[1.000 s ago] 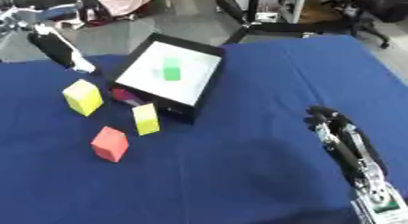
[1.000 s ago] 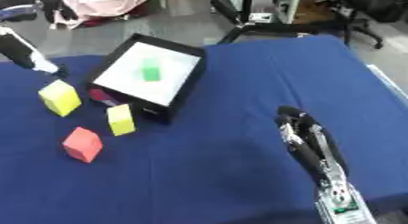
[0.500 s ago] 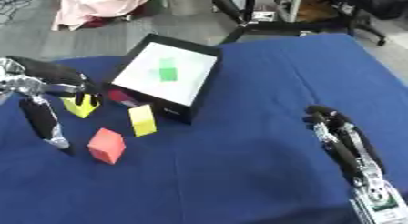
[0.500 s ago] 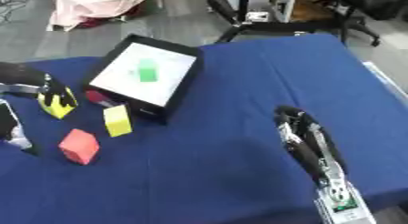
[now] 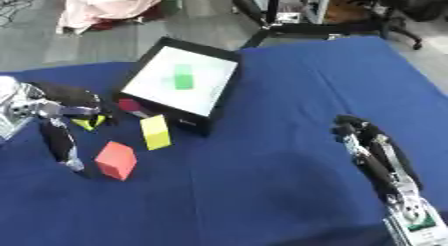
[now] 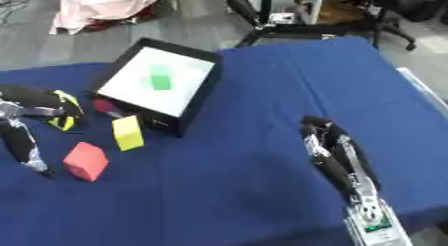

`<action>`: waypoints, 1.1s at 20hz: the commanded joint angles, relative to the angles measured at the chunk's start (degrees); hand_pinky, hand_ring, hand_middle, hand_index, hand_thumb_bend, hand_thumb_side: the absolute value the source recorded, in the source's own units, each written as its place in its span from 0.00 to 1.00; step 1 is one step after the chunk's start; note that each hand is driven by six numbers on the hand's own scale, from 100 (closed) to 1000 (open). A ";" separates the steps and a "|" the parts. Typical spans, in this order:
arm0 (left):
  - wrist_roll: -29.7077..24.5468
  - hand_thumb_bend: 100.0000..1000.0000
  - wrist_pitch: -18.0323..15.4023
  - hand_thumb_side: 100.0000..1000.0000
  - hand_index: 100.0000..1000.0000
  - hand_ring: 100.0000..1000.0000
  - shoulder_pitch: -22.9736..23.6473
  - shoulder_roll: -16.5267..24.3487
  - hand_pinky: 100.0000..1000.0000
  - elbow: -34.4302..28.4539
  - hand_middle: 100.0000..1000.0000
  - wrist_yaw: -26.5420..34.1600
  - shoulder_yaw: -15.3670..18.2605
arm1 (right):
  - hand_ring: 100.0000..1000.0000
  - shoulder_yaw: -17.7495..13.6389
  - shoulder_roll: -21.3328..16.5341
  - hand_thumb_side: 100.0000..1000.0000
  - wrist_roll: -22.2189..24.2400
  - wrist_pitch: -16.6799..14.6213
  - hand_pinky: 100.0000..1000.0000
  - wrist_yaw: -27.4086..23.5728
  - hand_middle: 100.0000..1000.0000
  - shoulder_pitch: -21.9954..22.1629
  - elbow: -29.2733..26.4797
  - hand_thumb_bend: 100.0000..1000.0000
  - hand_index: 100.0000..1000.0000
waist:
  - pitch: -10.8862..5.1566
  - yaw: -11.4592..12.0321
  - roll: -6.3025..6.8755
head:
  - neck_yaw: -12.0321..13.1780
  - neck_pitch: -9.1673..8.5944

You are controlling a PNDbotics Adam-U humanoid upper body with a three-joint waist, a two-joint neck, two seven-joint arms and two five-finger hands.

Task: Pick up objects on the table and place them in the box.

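One green block inside box

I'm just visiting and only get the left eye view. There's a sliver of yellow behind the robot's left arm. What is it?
Observer: The right eye view shows more of it: a yellow block, with the left hand lying across it.
Visitor: Does the blue table stop somewhere on the right?
Observer: Yes. In the right eye view the blue table shows its right edge, a pale strip with grey floor beyond.
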 commanded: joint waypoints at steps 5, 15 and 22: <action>4.46 0.64 -0.97 0.25 0.87 0.64 0.33 -1.23 0.76 3.29 0.71 -2.18 0.09 | 0.75 -0.25 -0.61 0.55 0.01 -0.06 0.77 0.11 0.73 -0.81 -0.51 0.00 0.78 | -0.43 -0.06 0.14 | -0.13 -0.11; 10.78 0.44 -0.68 0.23 0.51 0.32 1.74 -3.65 0.54 7.59 0.33 1.05 0.14 | 0.75 -0.26 -0.52 0.55 0.03 -0.03 0.77 0.04 0.73 -0.84 -0.48 0.00 0.78 | -0.41 -0.05 -0.03 | -0.16 -0.11; 10.23 0.40 2.08 0.25 0.41 0.24 -2.74 -1.62 0.49 2.61 0.22 6.40 1.85 | 0.75 -0.23 -0.69 0.55 0.03 -0.01 0.77 0.07 0.73 -0.63 -0.37 0.00 0.78 | -0.67 0.11 0.05 | -0.17 -0.11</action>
